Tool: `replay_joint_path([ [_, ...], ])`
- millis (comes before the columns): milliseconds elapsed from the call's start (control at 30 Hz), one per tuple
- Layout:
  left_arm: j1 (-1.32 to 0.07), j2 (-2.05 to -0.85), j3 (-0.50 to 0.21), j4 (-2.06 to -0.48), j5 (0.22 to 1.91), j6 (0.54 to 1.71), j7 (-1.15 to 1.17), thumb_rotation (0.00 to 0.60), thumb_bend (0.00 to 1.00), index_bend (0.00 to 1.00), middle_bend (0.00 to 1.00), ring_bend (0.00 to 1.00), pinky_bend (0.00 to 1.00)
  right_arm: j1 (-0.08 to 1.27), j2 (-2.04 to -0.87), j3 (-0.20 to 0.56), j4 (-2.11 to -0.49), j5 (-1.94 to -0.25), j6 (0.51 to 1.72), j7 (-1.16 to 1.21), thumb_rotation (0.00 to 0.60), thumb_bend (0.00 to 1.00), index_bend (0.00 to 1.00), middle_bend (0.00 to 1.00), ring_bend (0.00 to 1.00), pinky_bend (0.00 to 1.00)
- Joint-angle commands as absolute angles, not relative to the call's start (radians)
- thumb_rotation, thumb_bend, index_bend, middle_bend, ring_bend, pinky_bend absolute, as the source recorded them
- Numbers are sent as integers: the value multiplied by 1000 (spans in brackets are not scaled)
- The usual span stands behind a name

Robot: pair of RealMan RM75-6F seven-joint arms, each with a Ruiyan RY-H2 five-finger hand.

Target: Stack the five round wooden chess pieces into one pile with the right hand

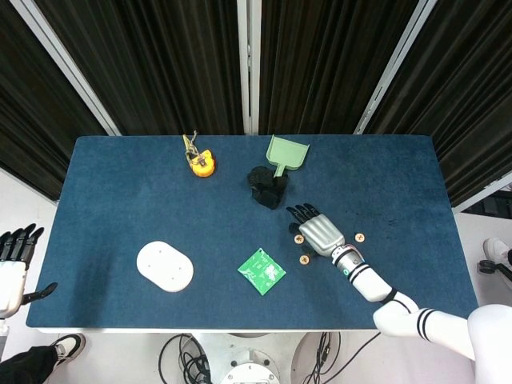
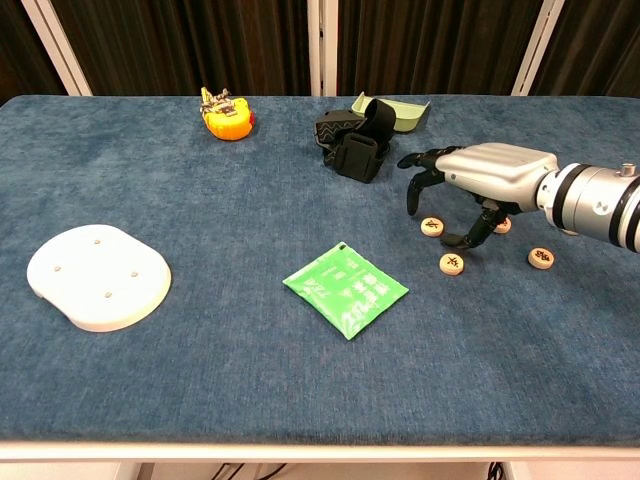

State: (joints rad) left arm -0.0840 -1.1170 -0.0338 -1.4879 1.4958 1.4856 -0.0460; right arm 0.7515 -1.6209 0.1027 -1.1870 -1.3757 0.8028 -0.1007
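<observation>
Fingers (image 2: 415, 186) of the right hand (image 2: 482, 172) arch apart, empty, over four visible chess pieces (image 2: 432, 227).

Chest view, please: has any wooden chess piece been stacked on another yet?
No, the chess pieces in view each lie singly on the table by the right hand.

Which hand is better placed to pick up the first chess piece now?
Right. The right hand hovers with fingers spread directly over the nearest chess piece, with others scattered close beside it. The left hand hangs off the table's far left edge, well away.
</observation>
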Motion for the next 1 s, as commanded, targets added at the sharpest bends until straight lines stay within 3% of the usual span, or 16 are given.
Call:
replay_joint_path([
  [33,-84,-1116,-34,-1489,1496,1485,-47,600,4,0,0,0,0,750,-1627,102,-1180,-1370,806,-112,600,287,373,8,0,0],
  [700,-84,-1113,-34,-1489,1493,1478,-55,600,5,0,0,0,0,747,-1648,99,-1152,-1356,827,-120,600,281,536,26,0,0],
  [1000,-87,-1112,-32,-1490,1490,1466,-54,600,5,0,0,0,0,725,-1550,104,-1220,-1371,875,-105,600,271,541,27,0,0],
])
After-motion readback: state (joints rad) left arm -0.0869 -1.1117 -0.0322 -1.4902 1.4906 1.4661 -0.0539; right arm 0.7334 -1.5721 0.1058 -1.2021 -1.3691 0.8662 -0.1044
